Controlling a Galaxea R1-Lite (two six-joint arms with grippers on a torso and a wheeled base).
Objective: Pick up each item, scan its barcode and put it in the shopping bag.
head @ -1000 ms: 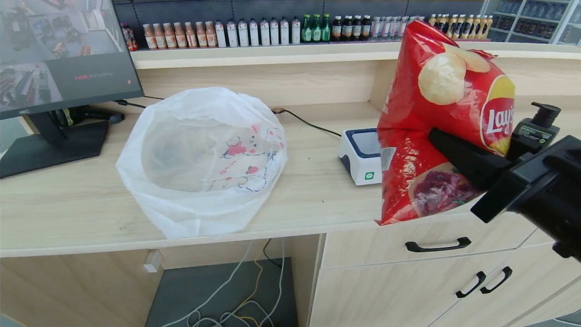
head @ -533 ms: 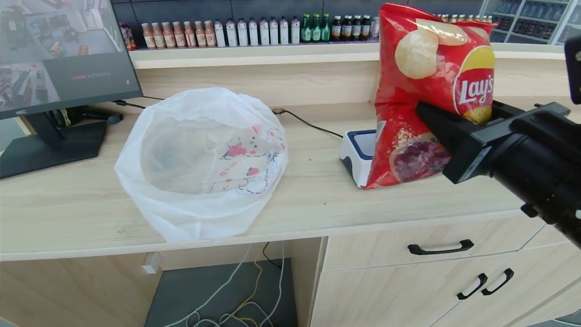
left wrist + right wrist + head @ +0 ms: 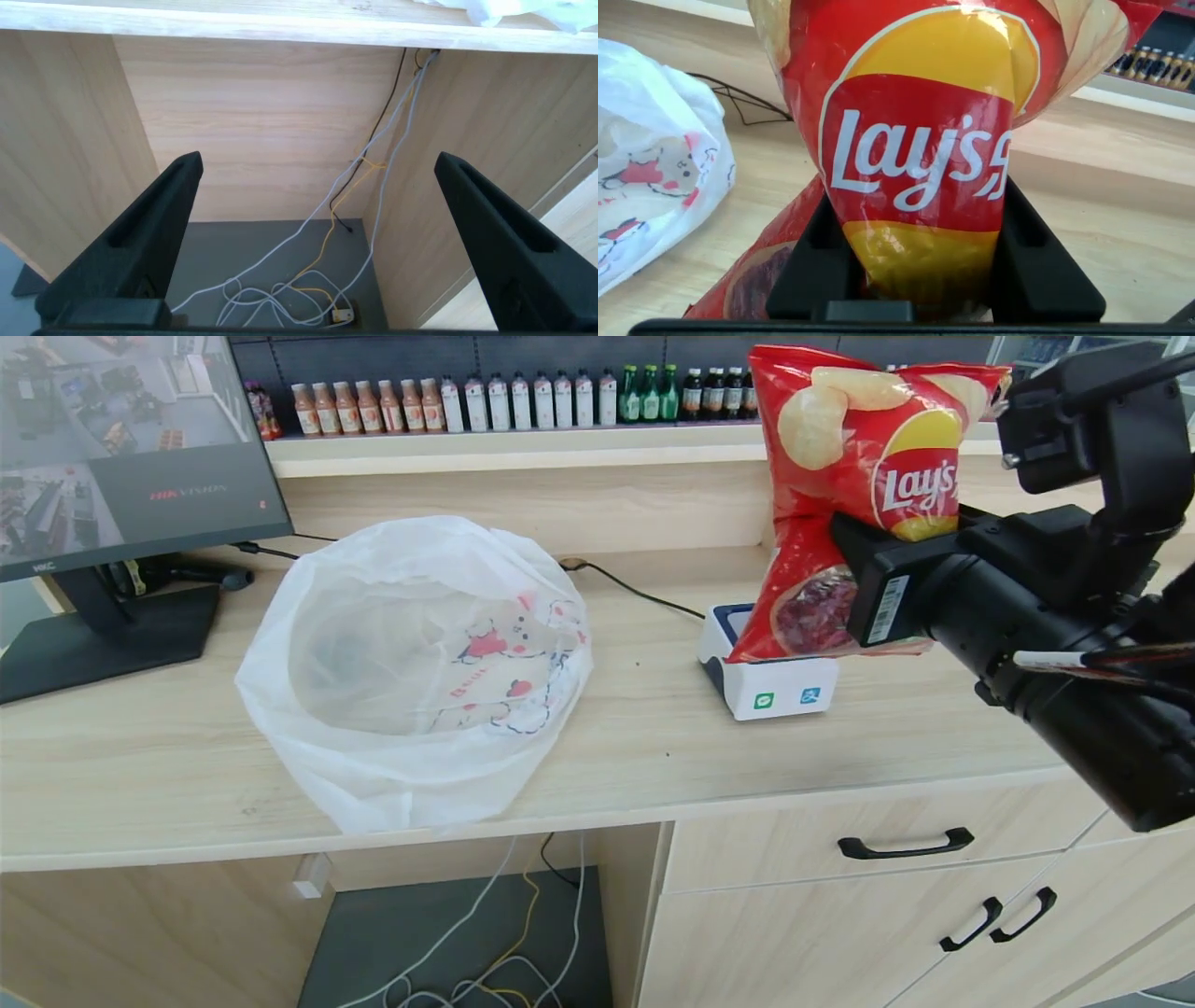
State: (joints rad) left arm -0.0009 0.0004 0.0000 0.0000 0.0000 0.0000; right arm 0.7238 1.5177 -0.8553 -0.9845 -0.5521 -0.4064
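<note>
**Item in hand: chip bag, over the scanner**

Tabletop [image 3: 140, 747]: carrying the open white shopping bag [image 3: 411, 663] toward its front edge, left of middle.
Chip bag [image 3: 840, 457]: hanging upright just above the scanner [image 3: 780, 689] toward the tabletop's right end. It is likely handling as light, air-puffed, slick film with brittle contents, so gentle pinching at the waist or a seam is looking safest.
Right claw [image 3: 868, 593]: clamping the chip bag's middle.
Left claw [image 3: 318, 163]: fingers standing apart, empty, below the tabletop's front edge.

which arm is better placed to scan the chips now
Right. The right end effector is shut on the chips, held just over the scanner; the left end effector hangs open below the counter.
</note>
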